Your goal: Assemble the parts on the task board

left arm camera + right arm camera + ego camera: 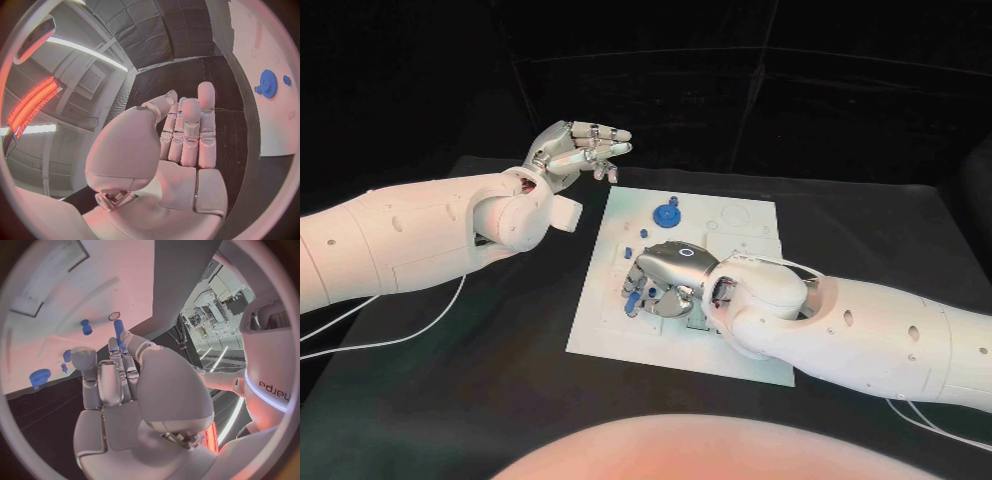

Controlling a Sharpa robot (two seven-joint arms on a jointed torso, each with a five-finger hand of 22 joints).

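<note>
Two hands, one at work: the right hand (668, 275) is low over the board (747, 355), holding a blue peg (118, 329) at its fingers' tips.
Lower the peg straight into its hole. The left hand (574, 150) hovers at ten o'clock off the board, fingers curled, holding nothing. The right wrist view shows the peg grasped; the head view hides it. A gear (668, 214) lies at twelve o'clock.

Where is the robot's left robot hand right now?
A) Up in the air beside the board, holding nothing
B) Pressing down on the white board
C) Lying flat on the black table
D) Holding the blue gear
A: the left robot hand is raised off the far-left corner of the task board, with no part in it; the blue gear lies untouched on the board.
</note>
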